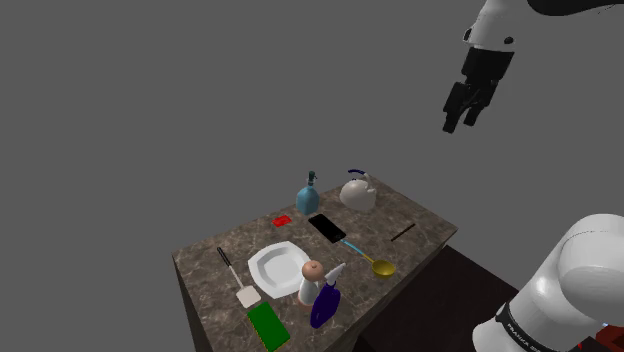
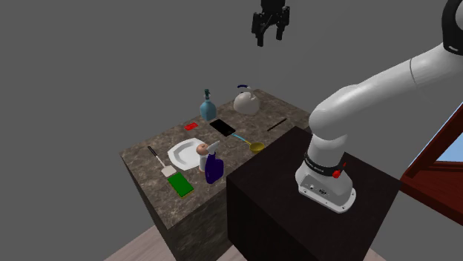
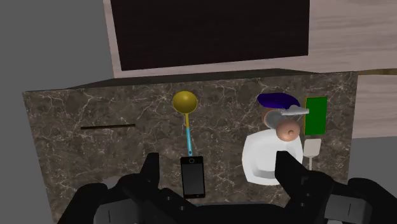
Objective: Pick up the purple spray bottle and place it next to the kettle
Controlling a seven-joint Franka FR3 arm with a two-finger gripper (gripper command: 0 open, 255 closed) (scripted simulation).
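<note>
One purple spray bottle [image 1: 323, 305], one kettle [image 1: 358, 192]

White arm [image 2: 371, 85], all-black hand [image 2: 268, 38]
Rounded white links, dark joints; a black lettered band [image 2: 317, 164] and a small red button [image 2: 335, 174] near the base.

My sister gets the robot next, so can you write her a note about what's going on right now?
Hand: the gripper is open and empty, high above the table.
Things: the purple spray bottle stands upright near the table's front edge in the shoulder view, close to the white plate. The kettle is at the far end, next to a blue bottle.
Done: nothing yet.
Left: come down, grab the purple spray bottle, carry it over, stand it next to the kettle.
</note>
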